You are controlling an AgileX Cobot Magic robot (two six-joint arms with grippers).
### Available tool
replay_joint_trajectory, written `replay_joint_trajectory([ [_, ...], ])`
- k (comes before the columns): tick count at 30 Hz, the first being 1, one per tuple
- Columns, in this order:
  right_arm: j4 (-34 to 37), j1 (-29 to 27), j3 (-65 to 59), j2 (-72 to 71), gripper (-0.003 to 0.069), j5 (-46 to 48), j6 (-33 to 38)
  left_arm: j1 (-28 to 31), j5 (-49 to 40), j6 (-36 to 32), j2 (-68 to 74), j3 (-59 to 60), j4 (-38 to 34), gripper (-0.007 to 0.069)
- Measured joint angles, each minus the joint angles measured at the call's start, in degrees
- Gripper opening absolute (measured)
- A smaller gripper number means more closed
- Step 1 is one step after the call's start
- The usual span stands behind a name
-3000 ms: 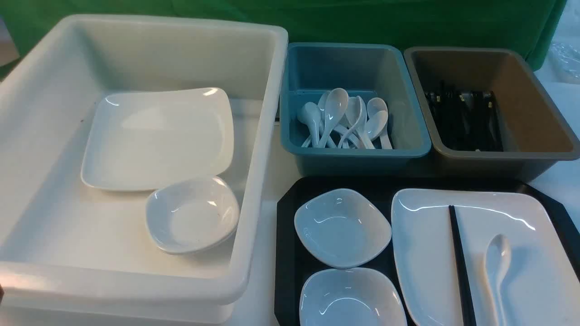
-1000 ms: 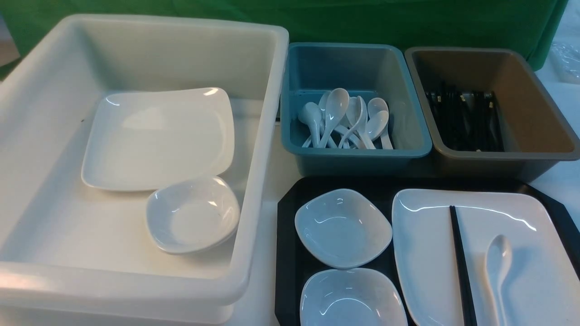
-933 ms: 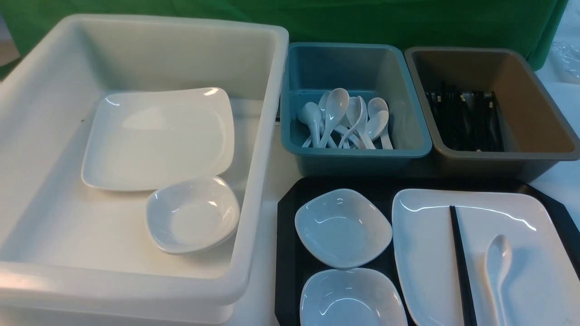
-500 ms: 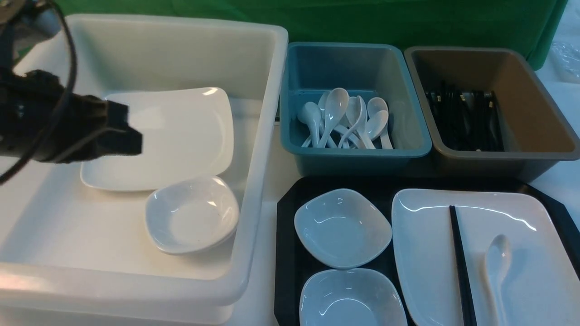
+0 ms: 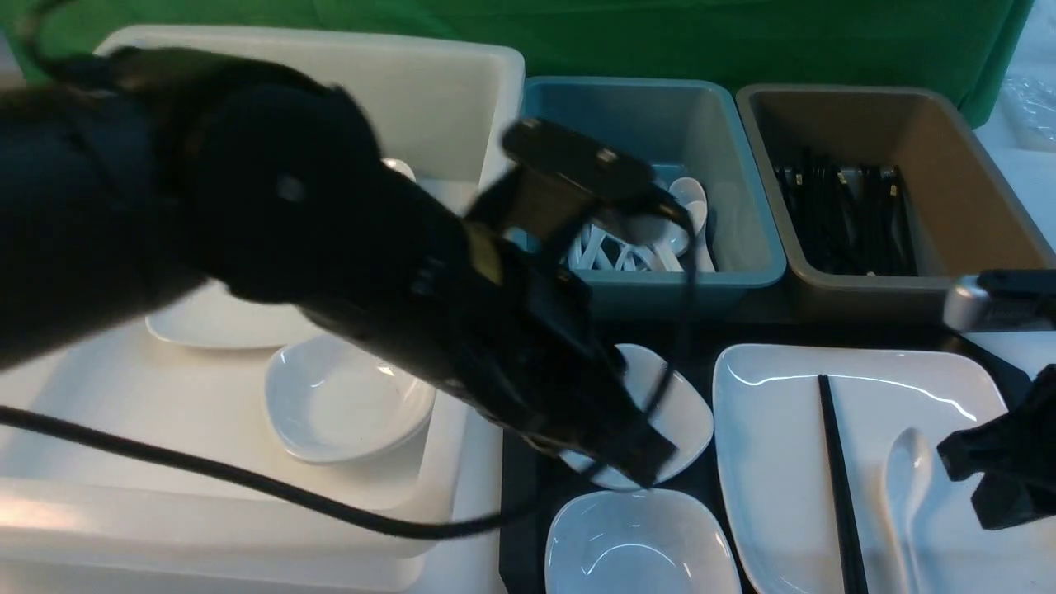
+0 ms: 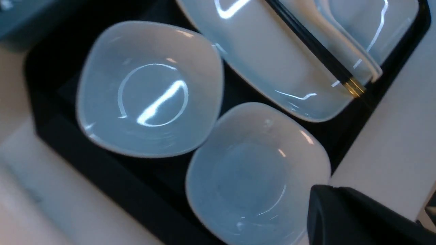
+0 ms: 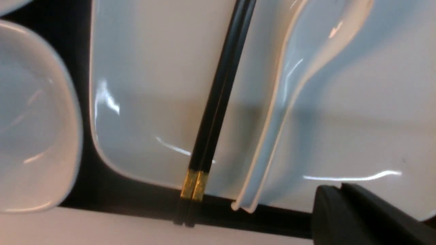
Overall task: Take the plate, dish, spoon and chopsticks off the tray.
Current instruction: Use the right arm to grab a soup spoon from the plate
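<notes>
A green cloth backdrop (image 5: 660, 33) hangs behind a white table (image 5: 478, 528) crowded with tubs. At the far left sits a big white tub (image 5: 462, 74) holding a white square plate (image 5: 214, 326) and a small bowl (image 5: 346, 400) just in front of it. The left arm (image 5: 247, 190), dark and blurred, reaches across that tub toward the middle. The left gripper (image 5: 648, 466) hangs over the tray's left side with its jaws closed on nothing. Behind it stands a blue tub (image 5: 726, 165) with a heap of white spoons (image 5: 685, 214). The black tray (image 5: 521, 569) lies at the near right and carries everything yet to be cleared. On its left side are the farther small dish (image 5: 681, 412), partly hidden by the gripper, and the nearer small dish (image 5: 635, 544), the two nearly touching. To their right the large plate (image 5: 767, 429) fills the rest of the tray. The chopsticks (image 5: 837, 470) lie together across it, running from far to near. In the right wrist view their gold-banded ends pass over the plate's near rim onto the tray. The spoon (image 5: 903, 478) lies just beside them on the plate, bowl pointing away and handle end at the near rim. Behind the plate a brown tub (image 5: 965, 198) holds black sticks (image 5: 841, 214). At the right edge the right gripper (image 5: 978, 483) hovers over the plate near the spoon. Its jaws are nearly together.
</notes>
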State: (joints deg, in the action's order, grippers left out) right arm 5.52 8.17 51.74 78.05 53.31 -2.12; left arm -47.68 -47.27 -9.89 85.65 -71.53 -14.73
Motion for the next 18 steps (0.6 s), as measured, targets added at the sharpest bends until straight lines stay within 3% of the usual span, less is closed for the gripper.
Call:
replay_joint_trajectory([
  [2, 0.1, 0.0, 0.0, 2.6, 0.0121, -1.4, -0.4, -1.9, 0.8, 0.1, 1.8, -1.4, 0.2, 0.0021],
  [7, 1.3, 0.0, 0.0, 10.4, 0.0310, -4.9, -1.3, -4.0, 7.9, -0.6, 5.2, -3.1, 0.4, 0.0021],
  [10, 3.8, 0.0, 0.0, 14.2, 0.0357, -6.0, -1.2, -4.0, 11.1, -0.8, 5.7, -3.1, 0.6, 0.0021],
  [18, 5.8, 0.0, 0.1, 18.8, 0.0367, -7.5, -0.7, -4.0, 12.2, -0.8, 5.8, -3.1, 3.3, 0.0021],
])
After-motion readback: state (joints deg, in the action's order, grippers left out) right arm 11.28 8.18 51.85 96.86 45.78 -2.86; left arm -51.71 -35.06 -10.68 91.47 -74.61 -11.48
